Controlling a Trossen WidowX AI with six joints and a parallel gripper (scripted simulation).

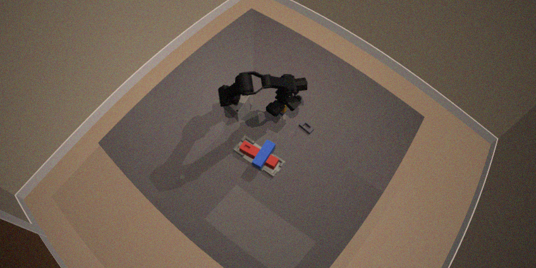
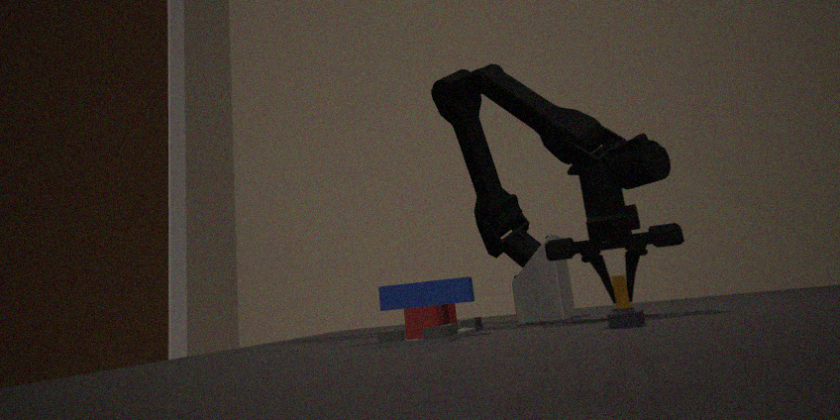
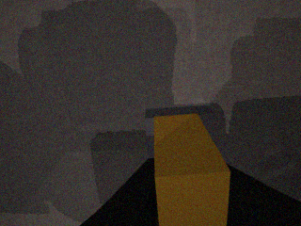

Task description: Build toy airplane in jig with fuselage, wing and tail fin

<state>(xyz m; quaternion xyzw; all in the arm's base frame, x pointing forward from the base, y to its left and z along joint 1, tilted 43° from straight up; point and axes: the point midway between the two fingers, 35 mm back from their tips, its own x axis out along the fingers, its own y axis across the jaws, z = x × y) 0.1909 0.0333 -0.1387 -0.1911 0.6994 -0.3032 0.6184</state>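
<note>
The red fuselage (image 1: 248,148) (image 2: 419,321) lies in the grey cradle (image 1: 274,174) (image 2: 391,334). The blue wing (image 1: 263,153) (image 2: 425,293) sits crosswise on top of the fuselage. An uncovered socket (image 1: 246,146) shows near one end of the fuselage. The yellow tail fin (image 1: 284,109) (image 2: 620,290) (image 3: 190,151) stands upright in a small dark holder (image 2: 625,318) (image 3: 162,112). My gripper (image 2: 623,300) (image 3: 179,166) is shut on the tail fin from both sides, low over the holder. The fin's tab is hidden.
A second small dark holder (image 1: 306,127), with no part in it, lies beside the gripper, between it and the mat's right side. The arm's pale base (image 2: 542,291) stands behind the cradle and the tail fin's holder in the exterior view.
</note>
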